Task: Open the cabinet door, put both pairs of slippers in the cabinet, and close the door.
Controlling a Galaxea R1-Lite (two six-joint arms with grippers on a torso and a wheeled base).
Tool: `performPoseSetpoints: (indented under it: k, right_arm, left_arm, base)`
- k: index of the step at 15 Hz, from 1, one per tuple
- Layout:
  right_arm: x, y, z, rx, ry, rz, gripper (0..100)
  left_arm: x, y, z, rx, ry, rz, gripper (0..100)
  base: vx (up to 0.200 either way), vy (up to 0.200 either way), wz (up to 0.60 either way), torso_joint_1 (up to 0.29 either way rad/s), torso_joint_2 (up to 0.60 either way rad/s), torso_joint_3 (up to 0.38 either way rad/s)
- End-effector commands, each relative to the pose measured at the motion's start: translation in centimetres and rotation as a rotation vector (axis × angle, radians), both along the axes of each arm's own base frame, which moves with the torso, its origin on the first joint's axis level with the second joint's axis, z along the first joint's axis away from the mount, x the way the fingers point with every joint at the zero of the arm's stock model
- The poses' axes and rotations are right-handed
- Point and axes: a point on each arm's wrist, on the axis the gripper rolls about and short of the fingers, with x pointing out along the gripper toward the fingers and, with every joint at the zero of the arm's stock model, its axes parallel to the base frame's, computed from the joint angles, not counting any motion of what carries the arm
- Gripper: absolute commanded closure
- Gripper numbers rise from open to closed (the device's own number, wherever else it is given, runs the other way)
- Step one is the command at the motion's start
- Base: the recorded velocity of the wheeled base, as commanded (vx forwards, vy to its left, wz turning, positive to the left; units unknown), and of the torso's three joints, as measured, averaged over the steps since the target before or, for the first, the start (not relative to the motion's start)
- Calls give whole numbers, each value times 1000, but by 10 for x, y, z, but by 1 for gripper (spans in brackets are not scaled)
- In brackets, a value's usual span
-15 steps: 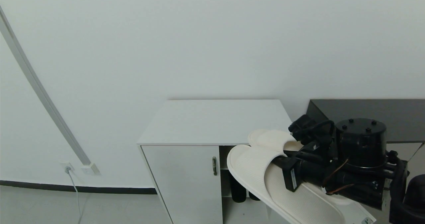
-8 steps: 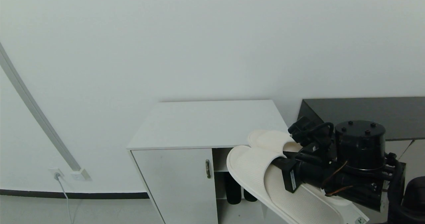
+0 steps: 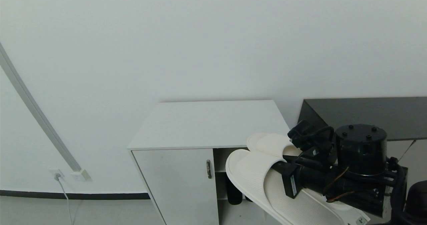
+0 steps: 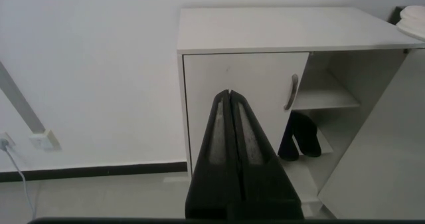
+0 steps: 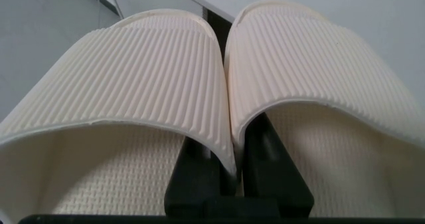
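Squeezing the pair of white slippers [image 3: 252,173] in the right claw [image 5: 236,154], just in front of the cabinet [image 3: 206,123], by its open side; holding the left claw [image 4: 229,101] pinched shut, facing the cabinet

— Where can the cabinet [image 3: 206,123] be entered?
— Through its open right half; room is left above the shelf [image 4: 323,99].
— What stands in the way?
— The left half is closed by the shut door [image 3: 176,185]. The lower floor is partly taken by dark slippers [image 4: 300,136], and the right is flanked by the opened door [image 4: 392,157].
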Motion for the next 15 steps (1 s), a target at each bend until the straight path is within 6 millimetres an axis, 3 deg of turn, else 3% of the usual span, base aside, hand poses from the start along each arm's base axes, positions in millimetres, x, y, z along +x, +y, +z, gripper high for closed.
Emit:
performPoseSetpoints:
  k: [1, 9, 15]
  right_arm:
    - [-2, 1, -1, -3, 3, 6, 100]
    - [-3, 2, -4, -11, 11, 14, 100]
    - [-5, 2, -6, -15, 13, 18, 100]
  left_arm:
    - [0, 0, 0, 0, 1, 0, 100]
    - [0, 0, 0, 0, 1, 0, 100]
    - [0, 0, 0, 0, 1, 0, 100]
  base:
    - [0, 0, 0, 0, 0, 0]
    - [0, 0, 0, -135, 308, 168]
    - [0, 0, 0, -212, 503, 290]
